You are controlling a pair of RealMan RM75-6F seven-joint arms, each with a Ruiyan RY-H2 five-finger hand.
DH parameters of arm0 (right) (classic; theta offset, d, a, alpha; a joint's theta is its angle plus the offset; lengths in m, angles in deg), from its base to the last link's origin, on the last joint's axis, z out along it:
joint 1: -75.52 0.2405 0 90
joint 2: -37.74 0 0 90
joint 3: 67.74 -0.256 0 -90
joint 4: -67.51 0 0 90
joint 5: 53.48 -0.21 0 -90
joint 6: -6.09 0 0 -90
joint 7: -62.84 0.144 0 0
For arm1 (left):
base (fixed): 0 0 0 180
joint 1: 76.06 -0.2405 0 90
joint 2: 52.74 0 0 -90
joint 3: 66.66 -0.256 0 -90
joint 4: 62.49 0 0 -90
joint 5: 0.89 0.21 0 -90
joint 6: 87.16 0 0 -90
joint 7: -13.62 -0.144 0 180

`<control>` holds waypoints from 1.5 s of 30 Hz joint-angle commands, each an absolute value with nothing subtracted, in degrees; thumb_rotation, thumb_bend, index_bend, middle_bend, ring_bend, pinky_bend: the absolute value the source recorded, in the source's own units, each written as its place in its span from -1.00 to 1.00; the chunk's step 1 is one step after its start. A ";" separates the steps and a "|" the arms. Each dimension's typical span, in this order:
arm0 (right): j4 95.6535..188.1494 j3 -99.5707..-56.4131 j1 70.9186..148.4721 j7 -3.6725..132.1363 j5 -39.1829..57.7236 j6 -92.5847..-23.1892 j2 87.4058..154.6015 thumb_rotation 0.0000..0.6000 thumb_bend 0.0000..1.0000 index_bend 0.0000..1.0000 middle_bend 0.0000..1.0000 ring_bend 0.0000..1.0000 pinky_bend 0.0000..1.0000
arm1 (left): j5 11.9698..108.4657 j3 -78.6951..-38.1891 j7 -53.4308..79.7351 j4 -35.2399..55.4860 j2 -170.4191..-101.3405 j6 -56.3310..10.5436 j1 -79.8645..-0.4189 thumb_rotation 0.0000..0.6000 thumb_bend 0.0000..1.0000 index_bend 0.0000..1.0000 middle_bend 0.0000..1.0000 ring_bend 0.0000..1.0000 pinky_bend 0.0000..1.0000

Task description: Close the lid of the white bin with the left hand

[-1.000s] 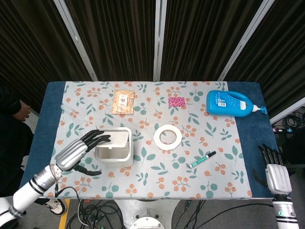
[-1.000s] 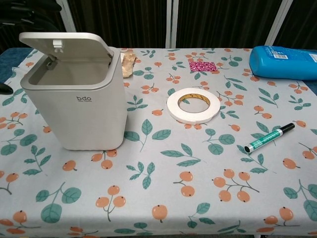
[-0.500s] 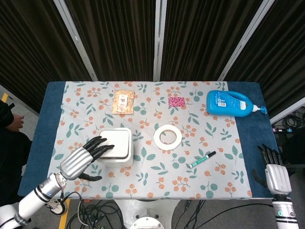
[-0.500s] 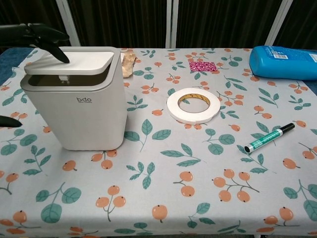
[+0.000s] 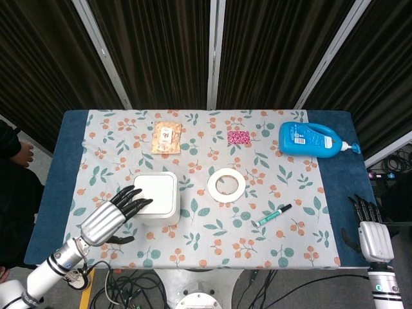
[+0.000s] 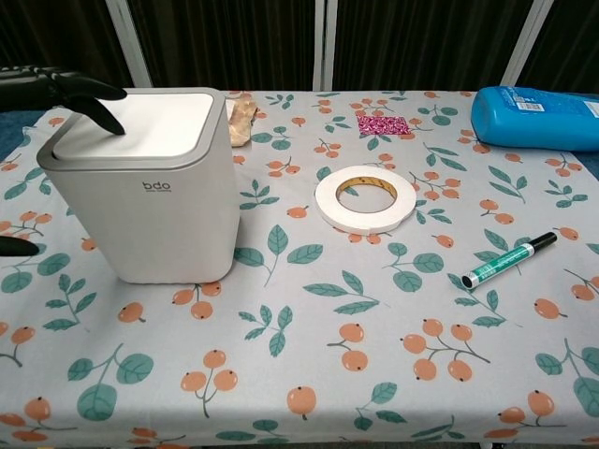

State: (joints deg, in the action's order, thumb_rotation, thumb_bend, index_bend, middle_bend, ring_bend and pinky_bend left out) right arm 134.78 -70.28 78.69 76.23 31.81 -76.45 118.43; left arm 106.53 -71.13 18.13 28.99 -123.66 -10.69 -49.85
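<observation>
The white bin [image 5: 157, 198] [image 6: 145, 195] stands on the left half of the table, its lid [image 6: 154, 120] lying flat and shut. My left hand [image 5: 111, 215] reaches in from the front left with fingers spread; its dark fingertips [image 6: 94, 105] rest on the lid's left edge. It holds nothing. My right hand [image 5: 369, 226] hangs by the table's right front corner, fingers straight and apart, away from everything.
A white tape ring [image 5: 226, 185] lies right of the bin, a green marker [image 5: 273, 215] further front right. A blue detergent bottle [image 5: 313, 140] lies at the back right. A snack packet [image 5: 167, 138] and a pink patch [image 5: 239, 137] sit at the back.
The lid went from tilted open to flat shut. My left hand moved from the bin's left rim down and forward, its fingertips following the lid down.
</observation>
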 commanded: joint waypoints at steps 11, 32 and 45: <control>134.30 -70.33 78.76 76.46 31.56 -76.09 118.67 1.00 -0.37 -1.00 -1.00 -1.00 -1.00 | 107.17 -71.89 14.06 27.02 -125.53 -10.26 -50.52 1.00 -1.00 -0.87 -0.55 -0.93 -0.89; 134.15 -70.36 78.73 76.69 31.67 -76.31 118.77 1.00 -0.37 -1.00 -1.00 -1.00 -1.00 | 103.92 -67.55 10.83 27.52 -124.67 -1.36 -53.76 1.00 -1.00 -0.87 -0.65 -0.93 -0.89; 134.71 -71.02 78.16 78.28 32.50 -79.25 117.69 1.00 -0.41 -1.00 -1.00 -1.00 -1.00 | 87.66 -67.94 10.53 23.65 -122.07 2.81 -65.80 1.00 -1.00 -0.80 -0.79 -0.97 -0.89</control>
